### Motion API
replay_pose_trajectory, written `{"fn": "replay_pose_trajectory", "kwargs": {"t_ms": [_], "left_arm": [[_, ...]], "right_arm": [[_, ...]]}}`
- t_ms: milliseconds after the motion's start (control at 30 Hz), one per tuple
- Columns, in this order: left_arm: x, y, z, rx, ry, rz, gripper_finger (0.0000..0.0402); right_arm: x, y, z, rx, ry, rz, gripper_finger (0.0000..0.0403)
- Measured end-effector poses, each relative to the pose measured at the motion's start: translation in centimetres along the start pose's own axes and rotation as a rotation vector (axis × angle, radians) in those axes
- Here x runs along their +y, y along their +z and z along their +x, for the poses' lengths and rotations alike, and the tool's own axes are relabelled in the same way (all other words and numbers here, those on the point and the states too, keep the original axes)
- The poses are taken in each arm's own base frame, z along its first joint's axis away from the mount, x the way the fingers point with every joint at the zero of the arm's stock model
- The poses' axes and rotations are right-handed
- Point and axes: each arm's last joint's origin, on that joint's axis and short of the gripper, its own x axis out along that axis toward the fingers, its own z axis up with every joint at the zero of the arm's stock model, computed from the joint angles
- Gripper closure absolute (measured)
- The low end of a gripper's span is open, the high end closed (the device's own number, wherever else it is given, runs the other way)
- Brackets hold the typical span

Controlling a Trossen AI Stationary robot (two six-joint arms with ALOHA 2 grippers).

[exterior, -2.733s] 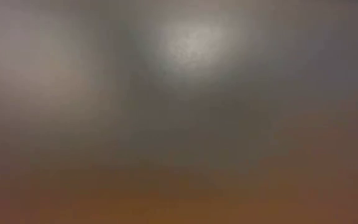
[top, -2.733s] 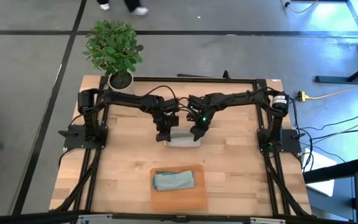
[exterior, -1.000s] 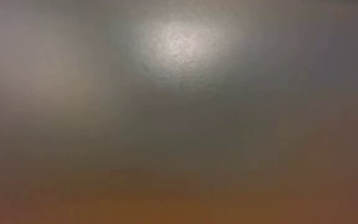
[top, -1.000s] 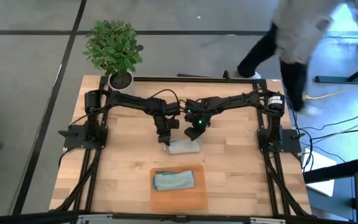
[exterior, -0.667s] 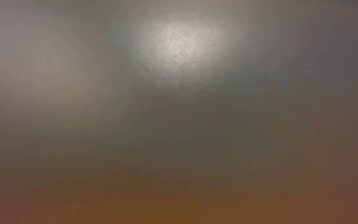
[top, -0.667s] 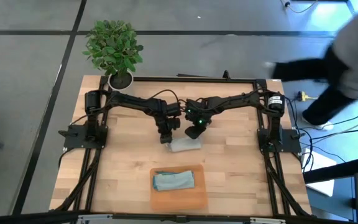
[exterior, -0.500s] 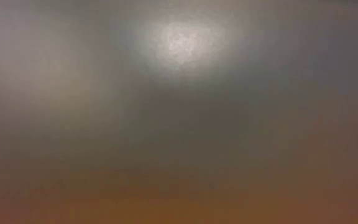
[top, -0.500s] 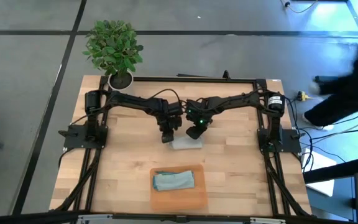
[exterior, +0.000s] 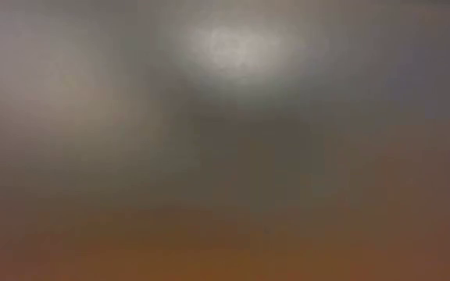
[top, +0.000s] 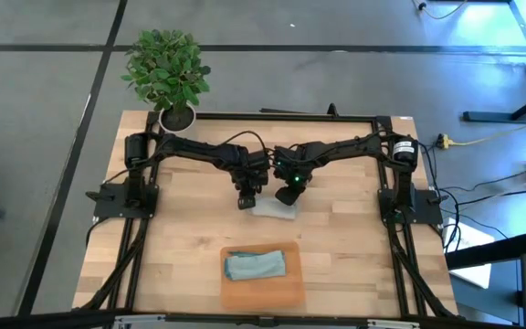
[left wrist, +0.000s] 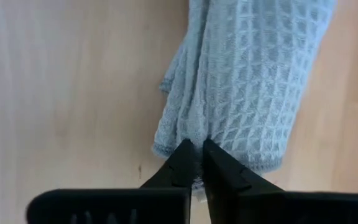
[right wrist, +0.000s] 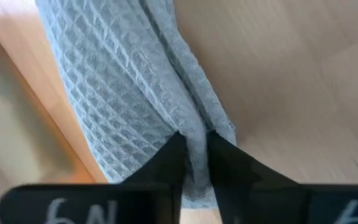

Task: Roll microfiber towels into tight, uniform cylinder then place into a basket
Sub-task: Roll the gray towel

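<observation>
Grey waffle-weave towel (left wrist: 247,81), orange basket (top: 263,290)

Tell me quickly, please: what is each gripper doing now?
Left gripper: closed, pinching an edge of the grey towel.
Right gripper: closed, pinching the same towel's other end.

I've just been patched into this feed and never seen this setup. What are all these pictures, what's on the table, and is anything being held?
Two dark robot arms work at a wooden table. The top picture looks straight down; two others come from cameras on each arm's wrist; the table-level one shows only blur. Mid-table, the left gripper and the right gripper each pinch an end of a light grey towel; the wrist views show the fingers closed on its edge. Nearer the front, a blue-teal towel lies in the orange basket. A potted plant stands at a far corner.
</observation>
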Motion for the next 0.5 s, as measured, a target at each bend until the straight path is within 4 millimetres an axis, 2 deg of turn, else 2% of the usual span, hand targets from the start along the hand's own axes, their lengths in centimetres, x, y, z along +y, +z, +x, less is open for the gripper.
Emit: {"fn": "replay_pose_trajectory", "kwargs": {"t_ms": [300,500], "left_arm": [[0.12,-0.03,-0.03,0.003,0.020,-0.002,0.0319],[0.63,-0.36,-0.83,0.024,0.016,-0.078,0.0309]], "right_arm": [[0.03,0.01,0.02,0.001,0.007,0.002,0.0257],[-0.06,0.03,0.02,-0.013,-0.034,0.004,0.0234]]}}
